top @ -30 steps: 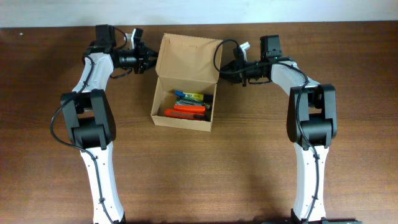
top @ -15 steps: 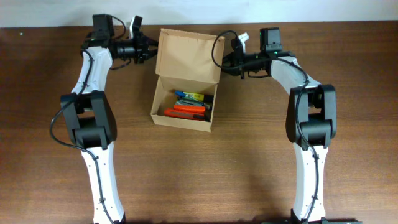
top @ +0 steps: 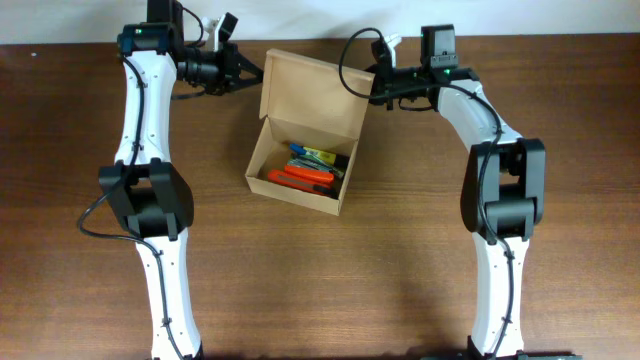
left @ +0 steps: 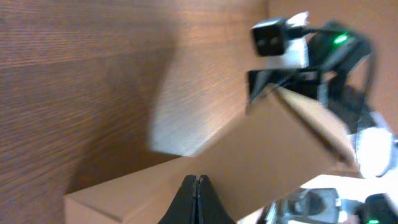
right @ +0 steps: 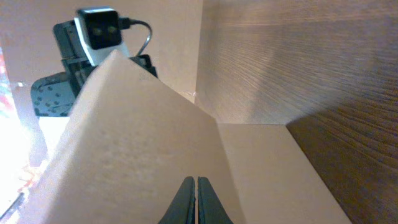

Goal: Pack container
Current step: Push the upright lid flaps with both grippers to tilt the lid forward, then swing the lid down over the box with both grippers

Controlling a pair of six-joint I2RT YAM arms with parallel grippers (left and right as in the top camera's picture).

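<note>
Left tool and right tool pushing up container lid's opposite side edges, flap raised

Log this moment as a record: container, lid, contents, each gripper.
container: open cardboard box, upright
lid: raised and tilted, between both grippers
contents: orange and blue-yellow items, kind unclear
left gripper: shut, tips at one side edge of the lid
right gripper: shut, tips at the opposite side edge of the lid
</note>
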